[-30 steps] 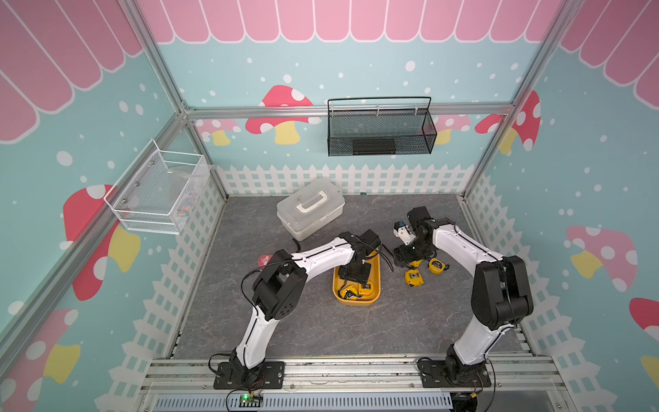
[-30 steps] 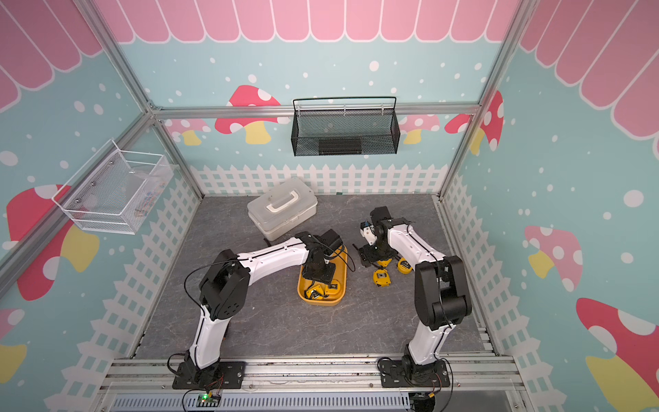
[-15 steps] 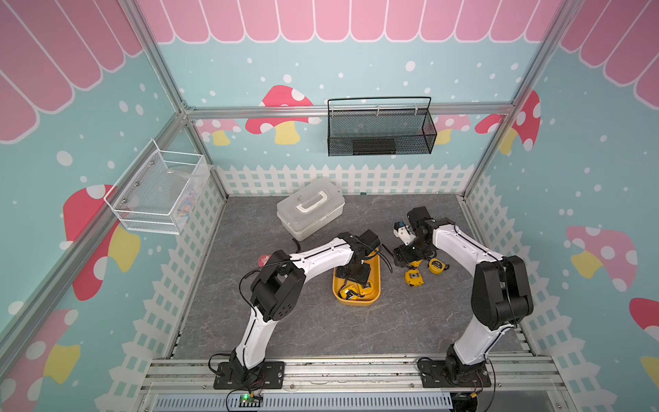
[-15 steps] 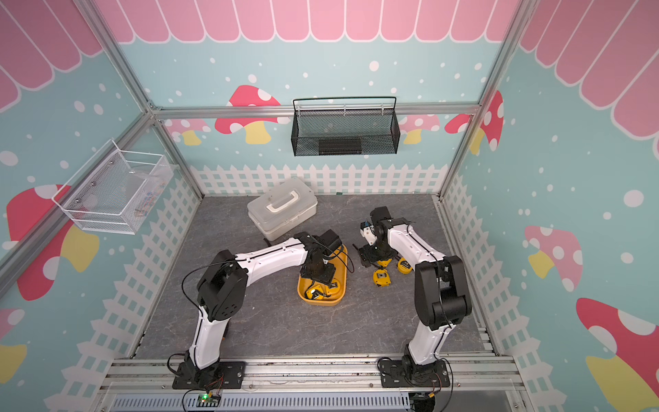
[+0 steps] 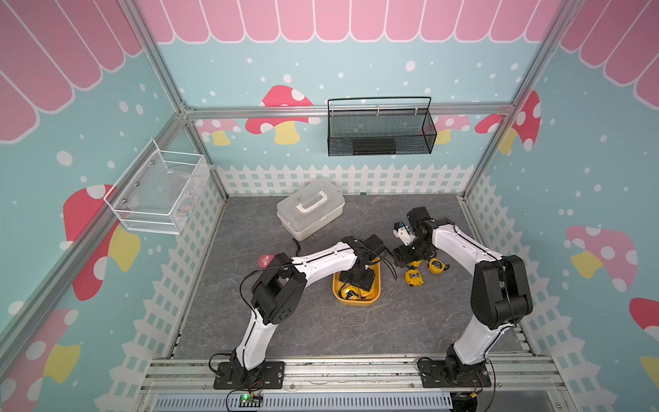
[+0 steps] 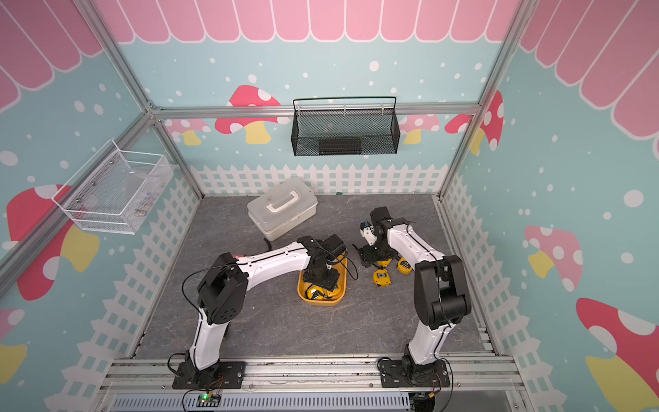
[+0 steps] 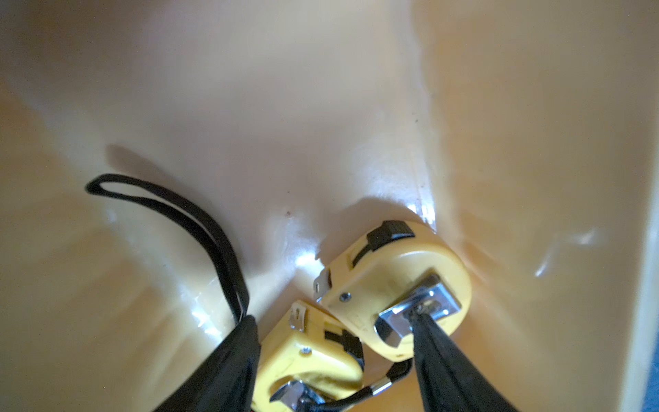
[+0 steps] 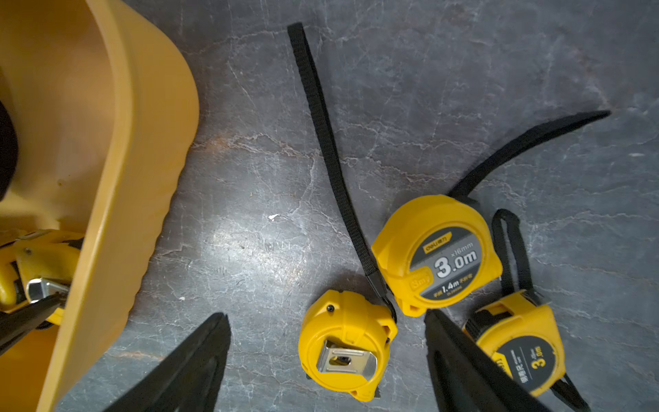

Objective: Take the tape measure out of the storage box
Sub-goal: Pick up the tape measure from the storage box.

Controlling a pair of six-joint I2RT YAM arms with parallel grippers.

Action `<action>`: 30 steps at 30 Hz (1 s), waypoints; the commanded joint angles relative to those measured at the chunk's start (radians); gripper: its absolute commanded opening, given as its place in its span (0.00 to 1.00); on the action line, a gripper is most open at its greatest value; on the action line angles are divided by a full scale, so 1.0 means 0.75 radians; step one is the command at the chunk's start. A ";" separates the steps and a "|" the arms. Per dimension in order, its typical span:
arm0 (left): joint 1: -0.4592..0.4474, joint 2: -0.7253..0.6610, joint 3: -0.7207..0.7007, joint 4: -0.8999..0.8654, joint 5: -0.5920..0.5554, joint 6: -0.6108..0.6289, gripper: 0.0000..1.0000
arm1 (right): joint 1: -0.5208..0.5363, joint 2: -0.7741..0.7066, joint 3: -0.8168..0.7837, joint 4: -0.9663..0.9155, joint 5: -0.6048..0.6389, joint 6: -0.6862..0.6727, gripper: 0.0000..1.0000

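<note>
The yellow-orange storage box (image 5: pixel 356 304) (image 6: pixel 321 303) sits mid-table. My left gripper (image 5: pixel 352 287) (image 7: pixel 333 317) reaches down into it, jaws open. One yellow tape measure (image 7: pixel 310 356) lies between its fingers with a gap on one side. The other fingertip (image 7: pixel 419 321) rests on the metal clip of a second tape measure (image 7: pixel 392 281) beside it. My right gripper (image 5: pixel 410 262) (image 8: pixel 324 315) hangs open over the table just right of the box. A clip-up tape measure (image 8: pixel 346 353) lies untouched between its fingers, and two more (image 8: pixel 438 253) (image 8: pixel 520 346) lie next to it.
A white lidded case (image 5: pixel 310 208) stands behind the box. A black mesh basket (image 5: pixel 381 137) hangs on the back wall and a white wire basket (image 5: pixel 157 194) on the left wall. A red disc (image 5: pixel 265 261) lies left of the left arm. Black straps (image 8: pixel 328 142) trail across the table.
The left gripper's jaws have spread wider inside the storage box. Both arms stay about where they were, and the right gripper is unchanged.
</note>
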 commanded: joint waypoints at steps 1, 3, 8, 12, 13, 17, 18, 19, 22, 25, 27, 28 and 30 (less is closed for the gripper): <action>0.000 0.047 0.034 -0.006 -0.008 0.040 0.70 | -0.008 0.016 -0.016 -0.019 -0.006 0.001 0.86; 0.015 0.056 0.044 -0.006 -0.021 0.039 0.70 | -0.008 0.015 -0.017 -0.019 -0.005 0.002 0.86; 0.078 0.069 0.055 0.011 -0.023 0.022 0.70 | -0.008 0.010 -0.019 -0.022 -0.003 0.002 0.86; 0.131 0.069 0.054 0.038 -0.027 0.016 0.70 | -0.007 0.008 -0.019 -0.023 -0.003 0.003 0.86; 0.142 0.069 0.059 0.039 -0.030 0.019 0.70 | -0.007 0.008 -0.019 -0.023 -0.004 0.002 0.86; 0.157 0.058 0.084 0.041 -0.054 0.061 0.70 | -0.008 0.006 -0.019 -0.024 0.001 0.004 0.86; 0.158 0.052 0.086 0.041 -0.062 0.071 0.70 | -0.006 0.005 -0.019 -0.024 0.002 0.004 0.86; 0.158 0.047 0.086 0.039 -0.070 0.081 0.70 | -0.007 0.005 -0.019 -0.023 0.002 0.003 0.86; 0.157 0.011 0.076 0.039 -0.082 0.111 0.70 | -0.008 0.003 -0.019 -0.025 0.003 0.005 0.86; 0.149 -0.029 0.063 0.039 -0.079 0.168 0.70 | -0.008 0.003 -0.020 -0.027 0.006 0.005 0.86; 0.136 -0.048 0.056 0.039 -0.076 0.253 0.71 | -0.007 0.004 -0.019 -0.027 0.006 0.004 0.86; 0.130 -0.050 0.053 0.039 -0.073 0.290 0.71 | -0.008 0.005 -0.019 -0.027 0.005 0.004 0.86; 0.117 -0.058 0.047 0.037 -0.084 0.357 0.71 | -0.007 0.004 -0.019 -0.027 0.003 0.004 0.86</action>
